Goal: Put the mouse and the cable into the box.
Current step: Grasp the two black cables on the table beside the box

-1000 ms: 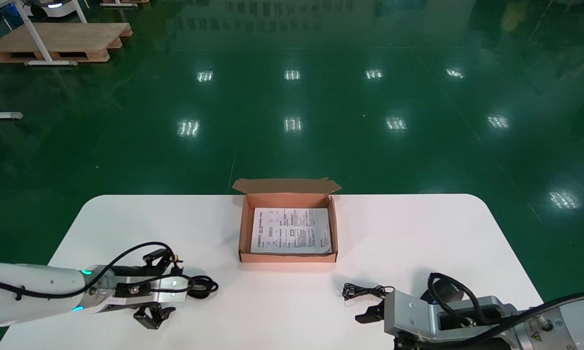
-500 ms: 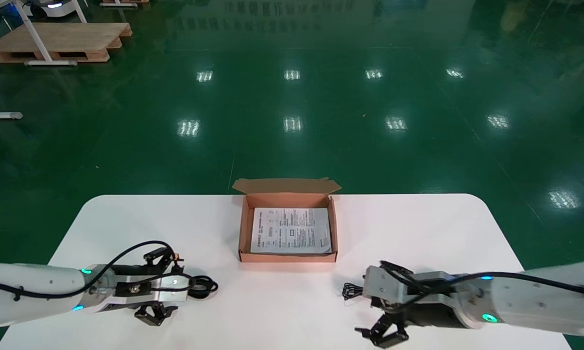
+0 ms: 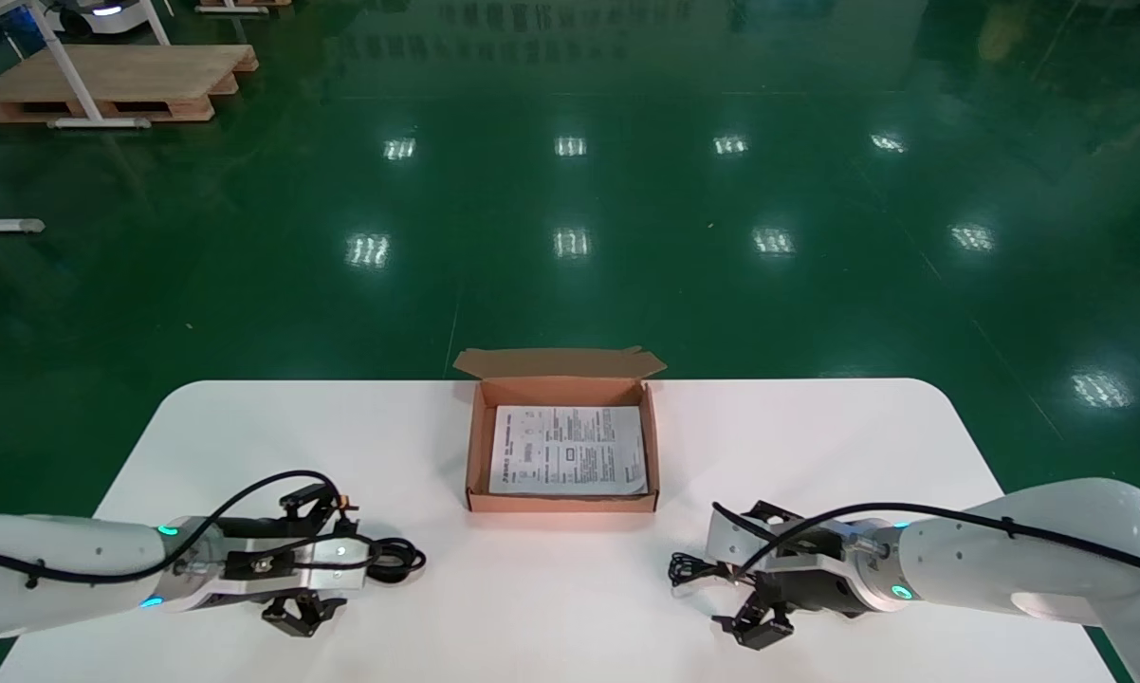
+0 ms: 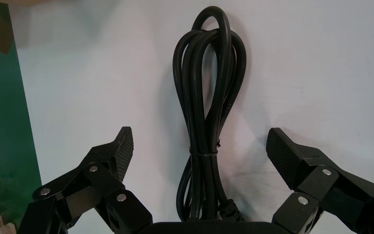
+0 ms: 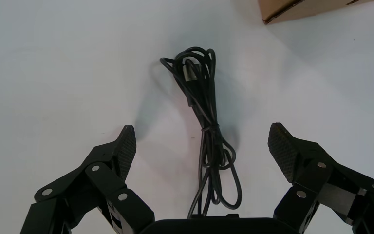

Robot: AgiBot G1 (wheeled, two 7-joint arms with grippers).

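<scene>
An open cardboard box with a printed sheet inside stands mid-table. A thick black cable bundle lies on the left. My left gripper is open, and the near end of that bundle lies between its fingers, untouched by the pads. A thin black cable, tied at its middle, lies on the right. My right gripper is open around its near loops, with both pads clear of it. No mouse shows in any view.
The white table has rounded corners, and green floor lies beyond its far edge. A corner of the box shows beyond the thin cable in the right wrist view. The box's back flap stands up.
My right arm swung in from the front right corner and turned, so its open gripper now straddles the thin cable. The left arm and both cables stayed put.
</scene>
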